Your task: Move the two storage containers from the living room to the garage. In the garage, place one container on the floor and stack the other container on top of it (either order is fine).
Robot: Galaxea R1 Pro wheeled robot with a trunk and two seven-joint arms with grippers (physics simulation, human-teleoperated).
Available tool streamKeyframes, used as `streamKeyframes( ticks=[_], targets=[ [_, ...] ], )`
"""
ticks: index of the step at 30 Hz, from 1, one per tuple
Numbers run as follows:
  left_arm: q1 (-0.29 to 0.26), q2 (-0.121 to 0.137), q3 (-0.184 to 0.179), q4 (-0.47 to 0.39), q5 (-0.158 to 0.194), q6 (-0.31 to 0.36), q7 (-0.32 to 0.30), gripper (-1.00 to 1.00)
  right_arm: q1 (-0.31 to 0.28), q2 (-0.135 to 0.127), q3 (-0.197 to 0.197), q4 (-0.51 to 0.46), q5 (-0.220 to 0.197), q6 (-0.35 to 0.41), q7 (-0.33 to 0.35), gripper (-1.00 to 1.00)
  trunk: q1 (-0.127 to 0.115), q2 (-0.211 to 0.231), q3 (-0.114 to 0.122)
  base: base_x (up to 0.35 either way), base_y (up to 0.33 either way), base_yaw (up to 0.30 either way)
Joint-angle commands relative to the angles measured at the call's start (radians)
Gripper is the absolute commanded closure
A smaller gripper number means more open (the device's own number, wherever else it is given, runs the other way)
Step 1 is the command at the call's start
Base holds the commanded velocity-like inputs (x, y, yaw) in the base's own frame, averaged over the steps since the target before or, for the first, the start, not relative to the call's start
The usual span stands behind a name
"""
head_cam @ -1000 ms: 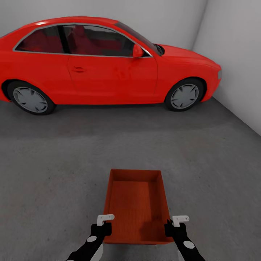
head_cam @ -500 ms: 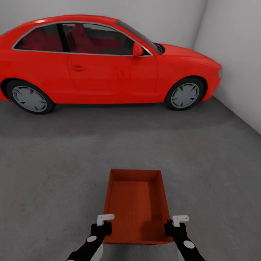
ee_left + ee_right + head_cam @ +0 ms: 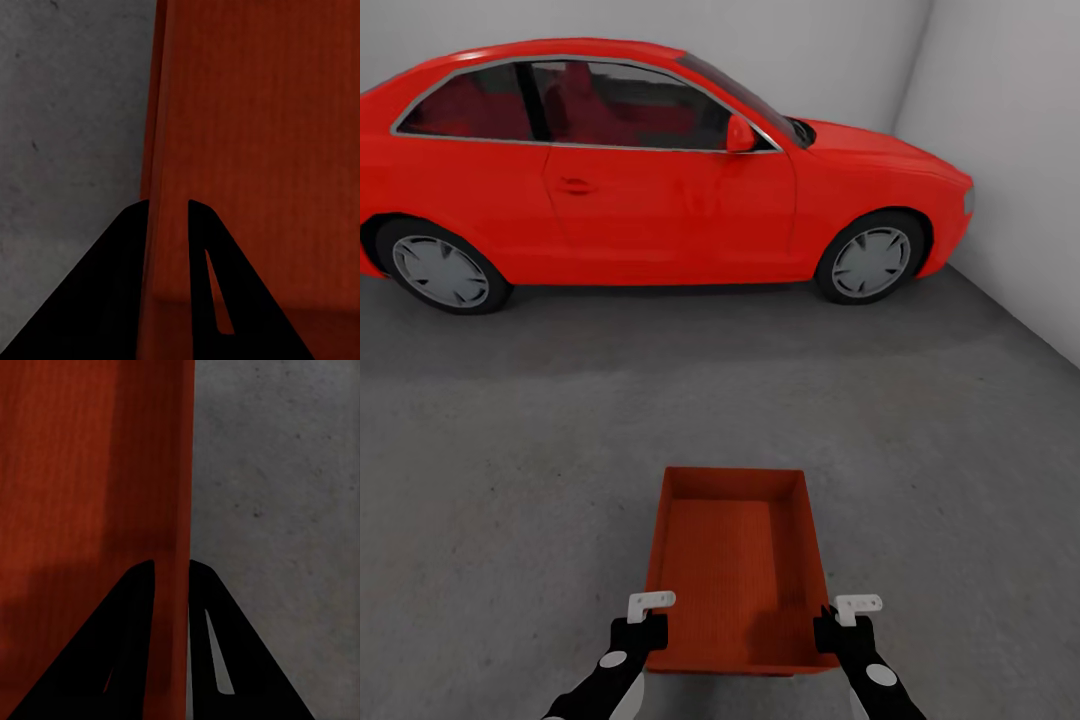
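Garage, head camera looking forward and down. One orange-red, open-topped rectangular storage container with thin plain walls [image 3: 738,565] sat between my two pincers, its long axis running away from me, over the dark grey rough concrete floor [image 3: 510,480]. I could not tell from the head view whether its base touched the concrete.

My left pincer [image 3: 650,622] was at the container's near left corner. In the left wrist view the two black fingers [image 3: 120,285] straddled the thin left wall, one finger outside over the concrete, the other inside over the container's ribbed bottom. The wall [image 3: 154,150] ran straight ahead from between the tips. Pincer pinched on that wall.

My right pincer [image 3: 840,625] mirrored it at the near right corner. In the right wrist view the right wall [image 3: 184,472] passed between the black fingers [image 3: 124,645], the container's inside on one side and the bare floor [image 3: 285,510] on the other. Pinched on the wall as well.

The container's open interior lay ahead of and between both pincers; a dark shadow fell across its near right part.

Well beyond the container's far end, a glossy red two-door car [image 3: 660,170] stood side-on against pale white-grey walls [image 3: 1000,150].
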Motion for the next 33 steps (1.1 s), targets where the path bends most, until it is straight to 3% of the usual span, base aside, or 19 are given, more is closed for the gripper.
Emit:
streamKeyframes(
  ticks=[1,5,33],
  targets=[
    [-0.002,-0.001,0.017,-0.008,-0.005,-0.001,-0.003,1.0,0.0,0.001,0.026,0.038,0.005,-0.003,0.002,1.0,0.0,0.0,-0.001,0.0,0.0,0.0],
    [-0.002,-0.001,0.017,-0.007,-0.005,-0.001,-0.003,1.0,0.0,0.001,0.026,0.038,0.005,-0.003,0.002,1.0,0.0,0.0,-0.001,0.0,0.0,0.0],
    [-0.002,-0.001,0.017,-0.008,-0.005,-0.001,-0.002,1.0,0.0,0.001,0.026,0.038,0.004,-0.003,0.002,1.0,0.107,-0.196,-0.088,0.0,0.0,0.0]
  ],
)
